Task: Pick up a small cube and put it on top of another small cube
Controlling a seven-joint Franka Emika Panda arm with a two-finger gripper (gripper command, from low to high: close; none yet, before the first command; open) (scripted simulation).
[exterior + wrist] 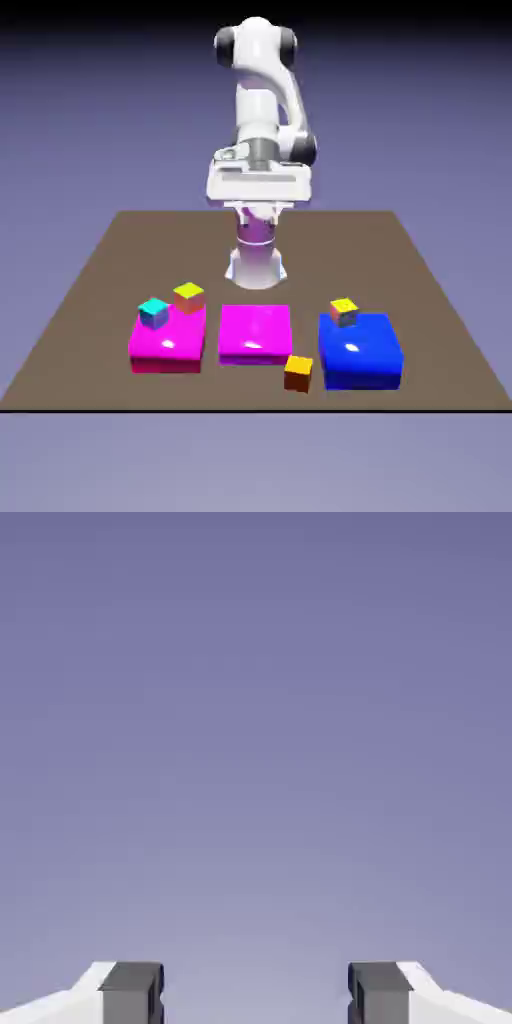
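The small cube [298, 372], orange on every face, sits on the brown table [100, 270] near its front edge, between the middle magenta block [255, 333] and the blue block [361, 352]. My gripper [258, 186] hangs high above the back of the table, far from all cubes. The hand view holds only the plain backdrop. There the gripper [255, 992] is open, its grey fingertips [130, 990] wide apart with nothing between them.
A yellow-topped cube with orange sides [188, 296] and a cyan-topped cube [153, 313] rest on the left magenta block [167, 345]. A yellow-topped cube with grey-brown sides [344, 311] stands on the blue block. The robot's base [257, 262] stands behind the blocks.
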